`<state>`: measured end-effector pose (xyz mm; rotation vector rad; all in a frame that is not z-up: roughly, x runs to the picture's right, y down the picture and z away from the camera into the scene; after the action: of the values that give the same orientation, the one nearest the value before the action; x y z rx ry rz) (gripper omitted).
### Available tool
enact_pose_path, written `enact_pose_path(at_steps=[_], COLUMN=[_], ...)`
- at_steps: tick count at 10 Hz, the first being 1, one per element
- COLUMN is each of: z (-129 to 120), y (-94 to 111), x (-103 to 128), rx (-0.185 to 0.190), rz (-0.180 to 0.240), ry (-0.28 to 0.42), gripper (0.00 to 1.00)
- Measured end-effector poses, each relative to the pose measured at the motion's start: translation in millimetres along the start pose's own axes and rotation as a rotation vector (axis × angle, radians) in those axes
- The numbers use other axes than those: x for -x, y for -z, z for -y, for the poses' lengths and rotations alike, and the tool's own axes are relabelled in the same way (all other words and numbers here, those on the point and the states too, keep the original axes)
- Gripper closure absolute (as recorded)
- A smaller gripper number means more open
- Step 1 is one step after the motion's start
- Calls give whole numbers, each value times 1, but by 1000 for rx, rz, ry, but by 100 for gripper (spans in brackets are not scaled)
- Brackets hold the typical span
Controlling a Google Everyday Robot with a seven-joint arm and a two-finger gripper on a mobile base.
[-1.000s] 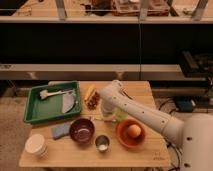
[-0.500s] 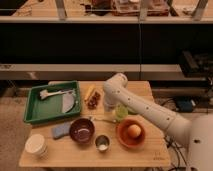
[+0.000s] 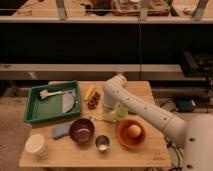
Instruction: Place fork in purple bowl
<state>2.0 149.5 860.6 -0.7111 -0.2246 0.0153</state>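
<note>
Over the wooden tabletop (image 3: 145,90) a white arm (image 3: 142,110) is reached in from the right, and the purple bowl (image 3: 81,131) is seen near the front edge, left of centre. The pincer (image 3: 107,114) is held just beyond that bowl's far right rim; whether it is apart or together cannot be told. The fork (image 3: 93,119) is judged to be the thin pale sliver at that rim, lying on the tabletop outside the bowl, so it is still to be placed inside.

A robotics lab: white robot arm (image 3: 145,112) over a wooden table (image 3: 131,158), metal shelving (image 3: 75,20) behind.
</note>
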Motion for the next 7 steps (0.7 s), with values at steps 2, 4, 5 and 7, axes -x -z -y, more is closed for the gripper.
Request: enact_pose_path(at_steps=[2,4,5,7], z=[-2,-5,-6,-9], y=[-2,-7,-11,-19], x=[4,7,9,14], rx=[4,12,16,21], rz=[0,-7,-11,-16], ry=[5,13,18,32], gripper=[20,20,20,21])
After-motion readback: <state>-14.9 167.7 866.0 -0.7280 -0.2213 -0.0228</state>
